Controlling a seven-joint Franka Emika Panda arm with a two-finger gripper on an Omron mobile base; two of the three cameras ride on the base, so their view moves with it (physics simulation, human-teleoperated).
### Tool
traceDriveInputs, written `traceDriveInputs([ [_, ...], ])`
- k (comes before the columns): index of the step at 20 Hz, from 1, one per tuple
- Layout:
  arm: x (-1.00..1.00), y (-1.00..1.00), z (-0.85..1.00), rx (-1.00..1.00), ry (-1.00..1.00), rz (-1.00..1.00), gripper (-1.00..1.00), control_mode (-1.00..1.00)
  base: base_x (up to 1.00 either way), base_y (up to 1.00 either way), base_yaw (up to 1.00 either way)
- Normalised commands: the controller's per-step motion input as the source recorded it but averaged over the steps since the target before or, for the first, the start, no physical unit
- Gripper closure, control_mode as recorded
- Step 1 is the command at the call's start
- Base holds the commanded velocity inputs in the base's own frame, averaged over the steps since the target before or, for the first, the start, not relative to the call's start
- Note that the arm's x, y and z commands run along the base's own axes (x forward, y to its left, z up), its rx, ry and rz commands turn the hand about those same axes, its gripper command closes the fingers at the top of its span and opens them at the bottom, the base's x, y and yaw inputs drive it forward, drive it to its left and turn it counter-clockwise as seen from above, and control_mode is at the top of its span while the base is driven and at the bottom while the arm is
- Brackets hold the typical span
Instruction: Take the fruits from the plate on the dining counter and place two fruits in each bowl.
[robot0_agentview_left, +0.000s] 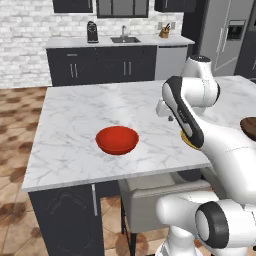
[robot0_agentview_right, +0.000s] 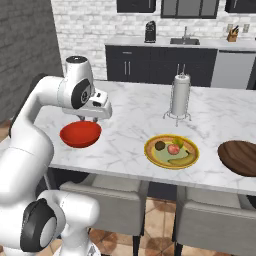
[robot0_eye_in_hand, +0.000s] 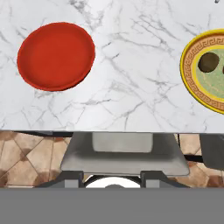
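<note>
On the dining counter (robot0_agentview_right: 135, 117) lies the yellow-rimmed plate (robot0_agentview_right: 156, 156) with the fruits: a dark round one (robot0_agentview_right: 160, 145), a reddish one (robot0_agentview_right: 174, 148) and a yellow-green banana (robot0_agentview_right: 178, 161). The red bowl (robot0_agentview_right: 80, 134) stands to its left and the dark wooden bowl (robot0_agentview_right: 240, 157) to its right. My gripper (robot0_agentview_right: 87, 120) hangs above the counter's near edge, on the near side of the red bowl. In the hand view its tips (robot0_eye_in_hand: 113, 178) stand apart and empty, with the red bowl (robot0_eye_in_hand: 56, 56) upper left and the plate (robot0_eye_in_hand: 192, 83) cut by the right edge.
A paper-towel holder (robot0_agentview_right: 181, 97) stands behind the plate. Grey stools (robot0_agentview_right: 100, 192) are tucked under the counter's near edge (robot0_eye_in_hand: 122, 153). My own arm covers most of the plate in the left base view, where the red bowl (robot0_agentview_left: 117, 140) is in the open.
</note>
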Motion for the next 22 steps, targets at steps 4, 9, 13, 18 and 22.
traceDriveInputs([
  [4, 0.01, 0.04, -0.03, 0.00, -0.01, -0.01, -1.00, -1.00, 0.00, 0.00, 0.00],
  [9, 0.30, -0.54, -0.27, 0.00, 0.01, -0.01, -1.00, -1.00, 0.00, 0.00, 0.00],
  [13, 0.24, -0.99, -0.27, 0.00, 0.00, 0.00, -1.00, -1.00, 0.00, 0.00, 0.00],
  [18, 0.09, -1.00, -0.36, 0.01, 0.00, -0.02, -1.00, -1.00, 0.00, 0.00, 0.00],
  [22, 0.14, -1.00, -0.55, 0.00, 0.07, -0.07, -1.00, -1.00, 0.00, 0.00, 0.00],
])
